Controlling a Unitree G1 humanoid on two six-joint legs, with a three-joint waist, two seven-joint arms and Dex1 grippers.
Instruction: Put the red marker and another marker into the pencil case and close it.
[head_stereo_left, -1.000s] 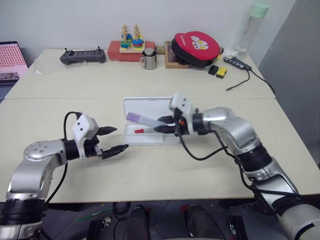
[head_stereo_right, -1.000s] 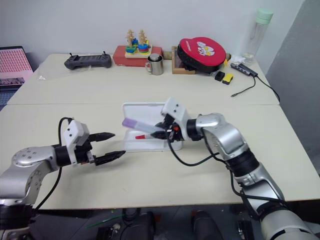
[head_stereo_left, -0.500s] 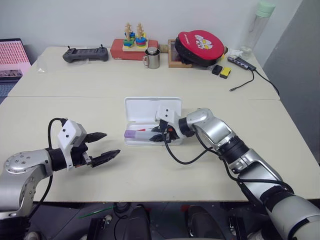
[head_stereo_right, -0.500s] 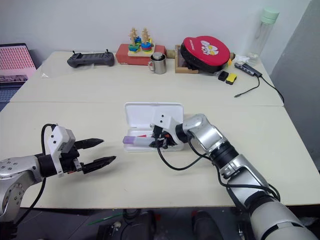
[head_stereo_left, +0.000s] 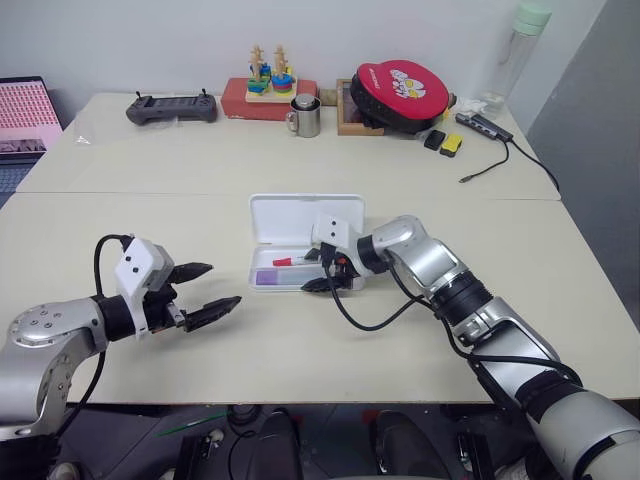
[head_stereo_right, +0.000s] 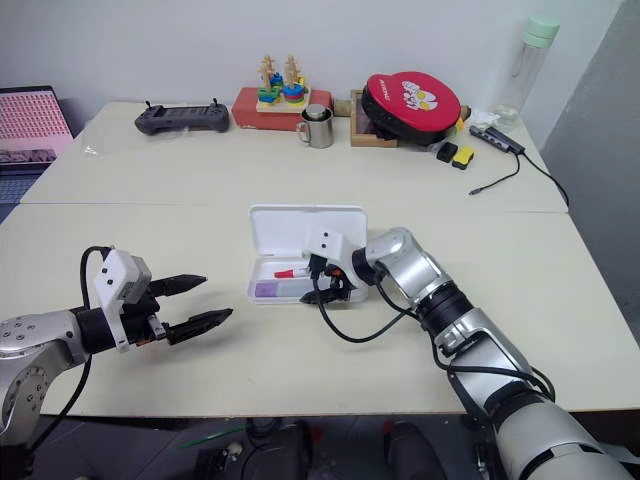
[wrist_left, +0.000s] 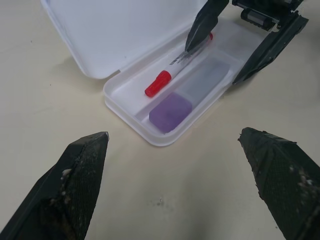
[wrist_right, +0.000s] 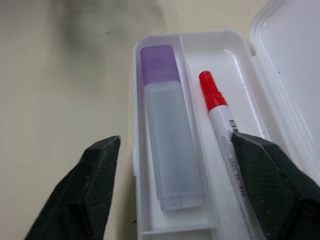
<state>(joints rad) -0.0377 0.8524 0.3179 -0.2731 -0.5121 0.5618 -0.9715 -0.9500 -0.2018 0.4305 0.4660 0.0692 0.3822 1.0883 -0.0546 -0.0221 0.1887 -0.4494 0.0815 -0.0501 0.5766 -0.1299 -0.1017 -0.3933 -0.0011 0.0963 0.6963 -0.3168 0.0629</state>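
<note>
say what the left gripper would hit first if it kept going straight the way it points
Probably the pencil case: the left gripper aims across bare table at its near wall, behind which the purple-capped marker lies. Height is unclear, so it might pass over.

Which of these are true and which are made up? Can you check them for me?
1. The purple-capped marker lies inside the pencil case. True.
2. The red marker lies on the table outside the case. False: it lies in the tray, in the compartment beside the purple one.
3. The case lid is shut. False: it stands open.
4. The right gripper has open jaws over the tray. True.
5. The left gripper holds a marker. False: its jaws are open and empty.
</note>
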